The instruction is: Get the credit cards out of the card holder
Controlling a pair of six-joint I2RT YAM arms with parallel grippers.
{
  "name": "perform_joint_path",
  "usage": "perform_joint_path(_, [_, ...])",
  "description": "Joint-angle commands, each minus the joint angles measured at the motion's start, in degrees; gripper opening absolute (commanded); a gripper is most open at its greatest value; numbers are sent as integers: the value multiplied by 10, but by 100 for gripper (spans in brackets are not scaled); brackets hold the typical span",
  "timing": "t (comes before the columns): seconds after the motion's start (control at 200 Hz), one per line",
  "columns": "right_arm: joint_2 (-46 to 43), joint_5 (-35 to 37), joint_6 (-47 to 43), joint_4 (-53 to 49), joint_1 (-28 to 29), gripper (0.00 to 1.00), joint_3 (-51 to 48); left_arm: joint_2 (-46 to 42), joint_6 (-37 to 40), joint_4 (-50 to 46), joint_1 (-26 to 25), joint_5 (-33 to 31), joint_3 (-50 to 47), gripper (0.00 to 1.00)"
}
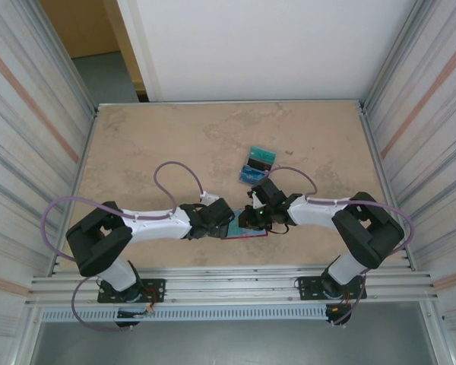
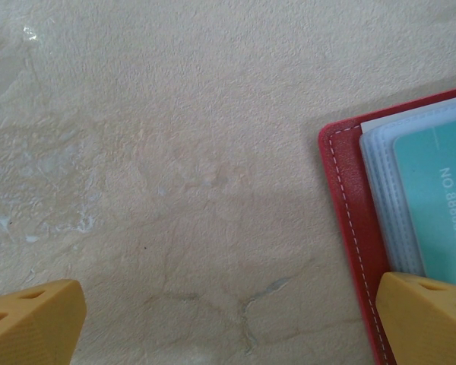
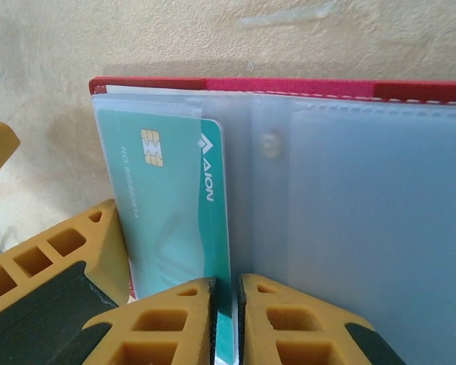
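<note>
The red card holder (image 1: pixel 247 233) lies spread open near the table's front edge, between both arms. A teal-green credit card (image 3: pixel 167 205) sits partly in its left clear pocket, the long edge sticking out. My right gripper (image 3: pixel 226 323) is closing on that edge. The left gripper (image 2: pixel 235 327) is open over bare table, and its right finger (image 2: pixel 425 319) rests on the holder's red edge (image 2: pixel 349 198) beside the teal card (image 2: pixel 433 198). In the top view the left gripper (image 1: pixel 220 222) and the right gripper (image 1: pixel 252 219) almost meet over the holder.
Two loose cards lie farther back on the beige table, a teal one (image 1: pixel 262 157) and a blue one (image 1: pixel 251 176) just in front of it. Metal rails (image 1: pixel 83 160) and ribbed walls enclose the table on both sides. The holder's right pockets (image 3: pixel 372 228) look cloudy.
</note>
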Motion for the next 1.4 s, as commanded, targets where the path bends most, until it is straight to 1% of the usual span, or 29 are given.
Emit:
perform_joint_path(0.0, [12,-32,10,27,-3,17,-9,14,-5,-26,-3,-2,5,99])
perform_joint_path(0.281, [15,-83,29,86,-17,16,-32,18,-3,-30,-3,0,9,99])
perform_joint_path(0.366, [15,-97,34,106,-20,15,-40,20,-2,-30,-3,0,13,99])
perform_joint_path(0.466, [14,-108,34,117,-20,11,-43,22,-1,-31,-4,1,16,99])
perform_joint_path(0.566, [13,-111,34,118,-20,3,-44,24,0,-32,-4,1,19,99])
perform_joint_path(0.596, [14,-111,34,118,-20,0,-45,25,0,-33,-3,1,20,99])
perform_joint_path(0.937, [1,-93,32,99,-38,0,-54,22,-7,-45,-3,-3,20,99])
perform_joint_path(1.128, [-18,-80,19,66,-55,0,-53,22,-7,-50,-3,-5,21,99])
perform_joint_path(1.393, [-47,-48,-8,2,-64,0,-46,27,-4,-51,-1,-5,27,99])
